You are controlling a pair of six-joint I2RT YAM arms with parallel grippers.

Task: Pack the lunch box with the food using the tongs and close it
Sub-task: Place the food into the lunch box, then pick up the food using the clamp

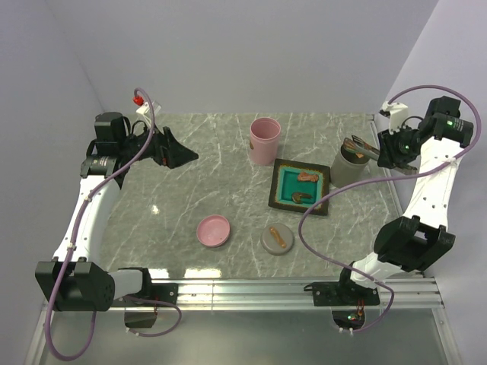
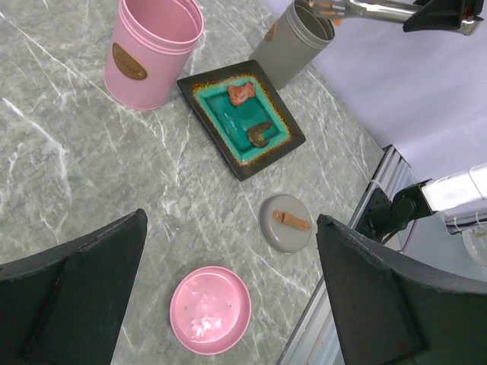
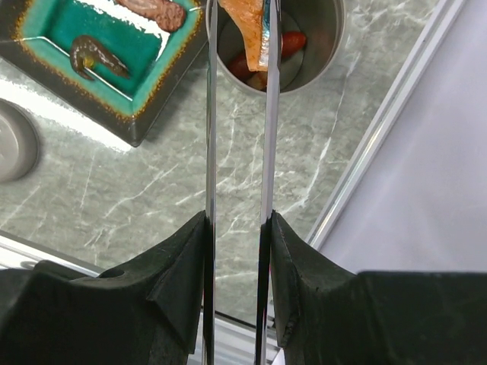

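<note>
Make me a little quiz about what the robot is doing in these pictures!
1. True or false: the tongs are pinching an orange piece above the grey tin.
2. How many food pieces lie in the teal tray? A) one B) two C) four
3. Fill in the blank: the gripper that is wide open and holding nothing is the ____ one.

Key: 1 true. 2 B. 3 left: the left gripper has nothing between its fingers.
</note>
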